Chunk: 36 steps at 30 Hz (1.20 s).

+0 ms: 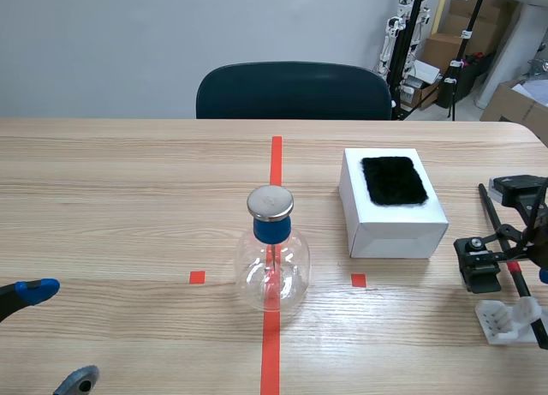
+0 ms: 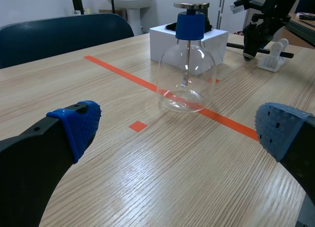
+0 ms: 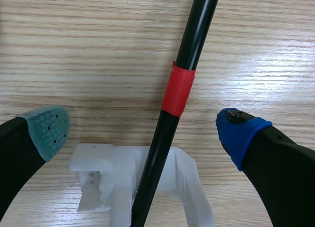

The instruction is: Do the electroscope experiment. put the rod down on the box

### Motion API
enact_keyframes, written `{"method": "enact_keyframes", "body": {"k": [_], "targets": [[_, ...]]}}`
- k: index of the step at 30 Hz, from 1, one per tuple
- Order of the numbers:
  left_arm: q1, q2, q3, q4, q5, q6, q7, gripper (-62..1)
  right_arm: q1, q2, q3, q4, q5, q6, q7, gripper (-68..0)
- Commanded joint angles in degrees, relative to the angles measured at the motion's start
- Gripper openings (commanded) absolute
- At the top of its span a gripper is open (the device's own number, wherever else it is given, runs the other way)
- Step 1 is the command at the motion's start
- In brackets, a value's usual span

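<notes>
On the wooden table (image 1: 128, 181), the glass flask electroscope (image 1: 272, 262) stands on the orange-red centre line, with the white box (image 1: 392, 219) just to its right and a little farther, a black fur pad (image 1: 393, 180) lying on its top. The rod (image 1: 491, 213) is not on the box – it lies at the right edge, its near end in a white stand (image 1: 507, 318), with the right gripper (image 1: 511, 271) over it. The left gripper (image 1: 58, 335) sits low at the near left, well apart from the flask. From the left wrist, its blue pads (image 2: 81, 123) stand wide apart, nothing between them, the flask ahead. From the right wrist, the fingers are spread wide on either side of the rod's red band (image 3: 178, 91) – neither pad touches it.
</notes>
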Motion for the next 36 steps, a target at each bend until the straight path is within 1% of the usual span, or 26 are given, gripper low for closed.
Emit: {"method": "enact_keyframes", "body": {"k": [1, 19, 22, 36], "targets": [[0.11, -0.5, -0.37, 0.31, -0.55, -0.37, -0.96, 1.4, 0.83, 0.94, 0.07, 0.7, 0.2, 0.0, 0.37, -6.7], [0.11, -0.5, -0.37, 0.31, -0.55, -0.37, -0.96, 1.4, 0.83, 0.94, 0.07, 0.7, 0.2, 0.0, 0.37, -6.5], [0.11, -0.5, -0.37, 0.31, -0.55, -0.37, -0.96, 1.4, 0.83, 0.92, 0.07, 0.7, 0.2, 0.0, 0.37, 0.4], [0.11, -0.5, -0.37, 0.31, -0.55, -0.37, -0.96, 1.4, 0.83, 0.92, 0.07, 0.7, 0.2, 0.0, 0.37, 0.4]]}}
